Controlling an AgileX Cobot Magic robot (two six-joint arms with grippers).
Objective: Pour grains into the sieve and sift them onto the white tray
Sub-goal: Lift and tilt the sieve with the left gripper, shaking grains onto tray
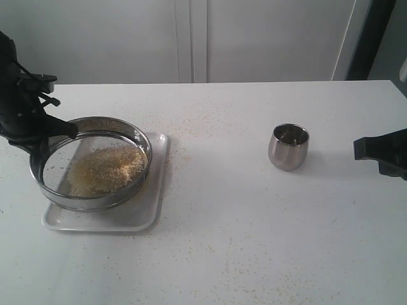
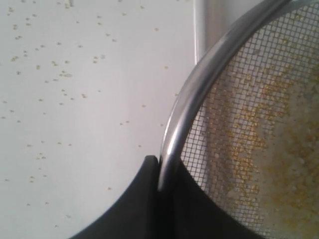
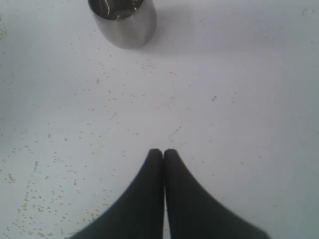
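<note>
**Left gripper clamps sieve over tray**

The left gripper (image 1: 63, 130) pinches the sieve (image 1: 89, 202) by its rim, one jaw inside the hoop and one outside, at its far-left edge. The sieve sits over the tray (image 1: 151, 213), with the grains (image 1: 105, 168) heaped on the mesh. Loose specks (image 2: 60, 74) dot the table (image 1: 254, 229). Further right a steel cup (image 1: 288, 147) stands upright, well apart. At the right edge the right gripper (image 3: 163, 152) hovers above the table, jaws pressed together on nothing.

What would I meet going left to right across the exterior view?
left gripper → sieve → steel cup → right gripper. The white tray and grains overlap the sieve, so they are left out.
</note>
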